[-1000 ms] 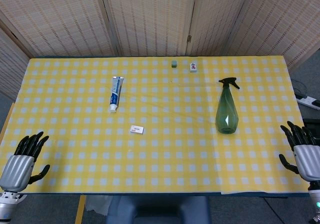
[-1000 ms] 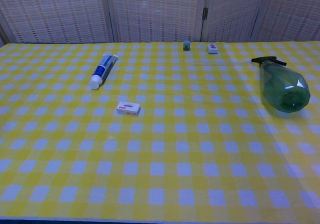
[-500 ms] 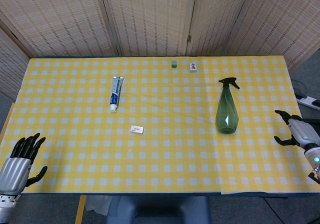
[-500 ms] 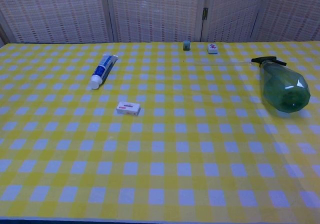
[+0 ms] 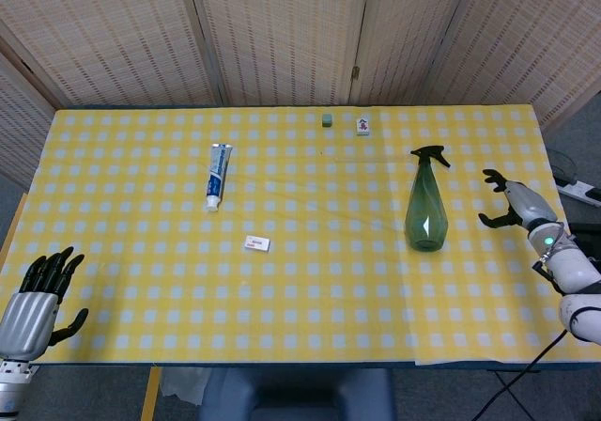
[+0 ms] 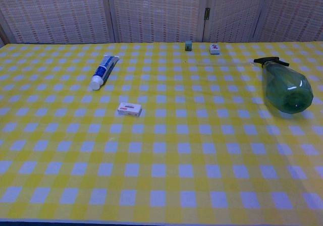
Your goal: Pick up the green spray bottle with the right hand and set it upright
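Note:
The green spray bottle (image 5: 425,206) lies on its side on the right part of the yellow checked table (image 5: 310,280), black trigger head toward the far edge; the chest view shows the spray bottle (image 6: 285,88) at the right. My right hand (image 5: 512,202) hovers over the table's right edge, to the right of the bottle and apart from it, fingers spread and empty. My left hand (image 5: 36,294) hangs off the near left corner, fingers apart, holding nothing. Neither hand appears in the chest view.
A toothpaste tube (image 5: 218,175) lies left of centre. A small white box (image 5: 256,243) sits nearer the front. A small green cube (image 5: 327,119) and a white tile (image 5: 362,126) stand near the far edge. Woven screens (image 5: 282,36) close off the back.
My right hand has come down a little from the near right corner and moved in over the table's right edge toward the bottle. The left hand has barely moved. The bottle has not moved.

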{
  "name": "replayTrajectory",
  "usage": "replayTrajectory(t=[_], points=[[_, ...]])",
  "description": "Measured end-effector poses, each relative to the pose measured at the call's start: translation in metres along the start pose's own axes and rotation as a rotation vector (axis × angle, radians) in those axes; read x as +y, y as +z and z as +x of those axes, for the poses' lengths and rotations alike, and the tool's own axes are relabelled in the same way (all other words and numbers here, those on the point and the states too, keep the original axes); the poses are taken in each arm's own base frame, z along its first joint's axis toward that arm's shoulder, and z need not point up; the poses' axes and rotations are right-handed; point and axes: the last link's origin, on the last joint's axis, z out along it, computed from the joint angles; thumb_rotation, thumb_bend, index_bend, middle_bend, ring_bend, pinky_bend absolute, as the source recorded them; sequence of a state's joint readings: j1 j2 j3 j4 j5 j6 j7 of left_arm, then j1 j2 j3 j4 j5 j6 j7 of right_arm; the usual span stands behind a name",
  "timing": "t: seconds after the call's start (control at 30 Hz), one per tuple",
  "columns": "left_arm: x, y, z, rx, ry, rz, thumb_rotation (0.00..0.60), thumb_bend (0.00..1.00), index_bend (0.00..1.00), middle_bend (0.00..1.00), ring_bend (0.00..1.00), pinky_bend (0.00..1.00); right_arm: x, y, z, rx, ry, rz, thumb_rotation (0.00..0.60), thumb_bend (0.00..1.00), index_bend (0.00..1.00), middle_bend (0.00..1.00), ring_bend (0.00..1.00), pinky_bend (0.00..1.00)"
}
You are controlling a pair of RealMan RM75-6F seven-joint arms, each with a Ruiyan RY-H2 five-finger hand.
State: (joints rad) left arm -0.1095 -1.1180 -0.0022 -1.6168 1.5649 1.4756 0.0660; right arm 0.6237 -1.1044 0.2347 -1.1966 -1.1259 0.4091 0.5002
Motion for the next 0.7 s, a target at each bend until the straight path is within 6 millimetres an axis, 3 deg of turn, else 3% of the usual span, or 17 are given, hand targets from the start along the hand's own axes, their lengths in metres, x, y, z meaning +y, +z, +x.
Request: replayTrajectory(t=[0.37, 0.7], points=[[-0.002, 0.001, 0.000, -0.007, -0.007, 0.008, 0.600, 0.38, 0.00, 0.02, 0.04, 0.00, -0.063, -0.014, -0.031, -0.071, 0.097, 0.258, 0.600, 0.42, 0.02, 0.16, 0.19, 0.00], [-0.003, -0.001, 0.003, 0.002, -0.017, 0.006, 0.600, 0.38, 0.00, 0.02, 0.04, 0.00, -0.113, -0.019, -0.082, -0.238, 0.096, 0.400, 0.600, 0.42, 0.02, 0.17, 0.20, 0.00]])
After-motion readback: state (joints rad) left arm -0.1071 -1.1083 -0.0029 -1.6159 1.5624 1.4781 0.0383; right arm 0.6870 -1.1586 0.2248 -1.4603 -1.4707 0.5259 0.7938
